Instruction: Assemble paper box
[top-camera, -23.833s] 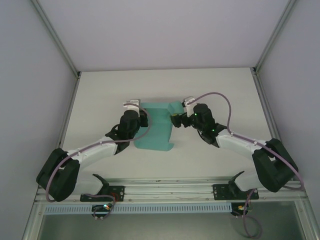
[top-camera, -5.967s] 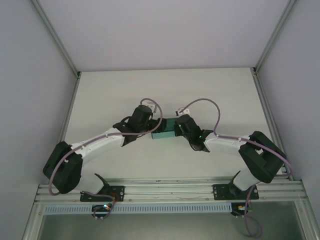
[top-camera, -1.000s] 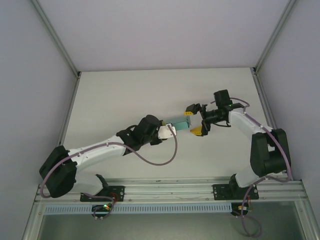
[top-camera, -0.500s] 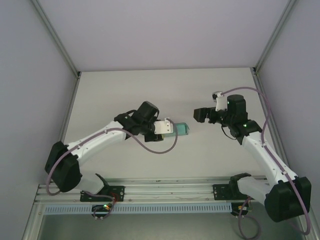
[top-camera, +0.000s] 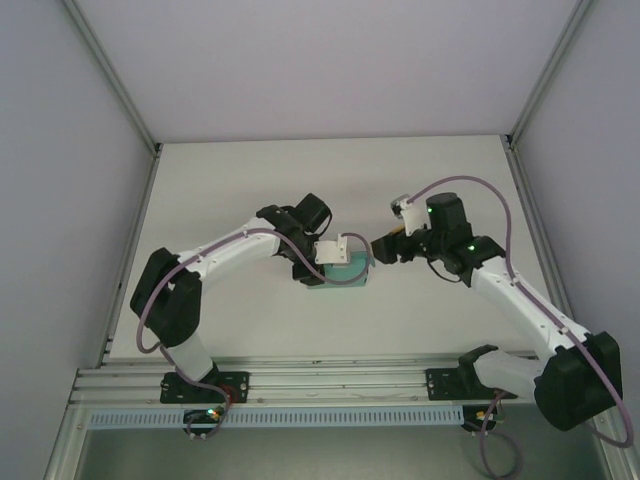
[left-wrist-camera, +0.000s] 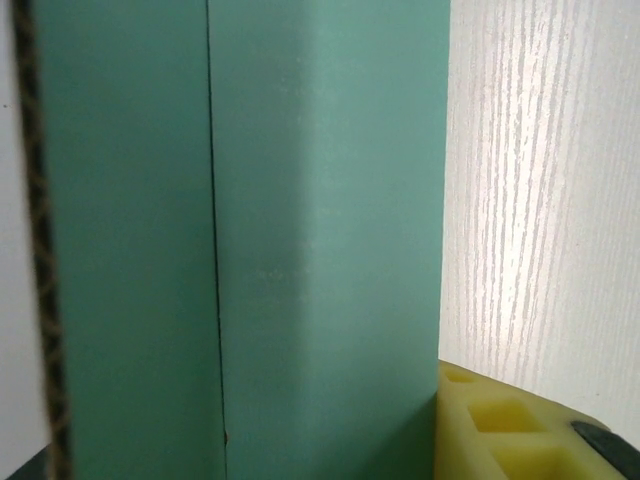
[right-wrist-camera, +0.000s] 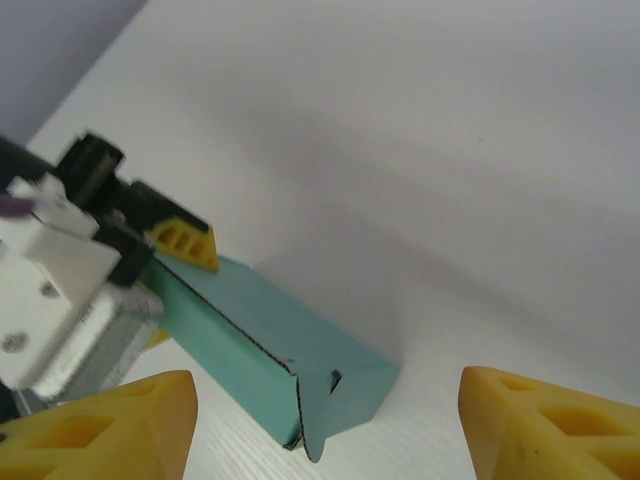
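Observation:
The paper box (top-camera: 349, 277) is a teal-green folded box lying near the table's middle, with my left gripper (top-camera: 334, 258) shut on its left part. In the left wrist view the paper box (left-wrist-camera: 300, 220) stands between the jaws, and one yellow fingertip (left-wrist-camera: 500, 425) presses its right side. In the right wrist view the paper box (right-wrist-camera: 270, 335) points its flapped end at me, and my right gripper (right-wrist-camera: 325, 425) is open, its fingers wide on either side and clear of the card. From above, the right gripper (top-camera: 384, 247) hangs just right of the box's end.
The white table (top-camera: 220, 180) is walled on three sides by grey panels (top-camera: 60, 150). The metal rail (top-camera: 340, 378) with the arm bases runs along the near edge. The left gripper's finger (right-wrist-camera: 186, 243) and white mount (right-wrist-camera: 60, 265) sit at the box's left end.
The left arm has drawn the box slightly nearer and leftward, its elbow folding in. The right gripper has moved down-left to the box's end and its jaws have narrowed somewhat.

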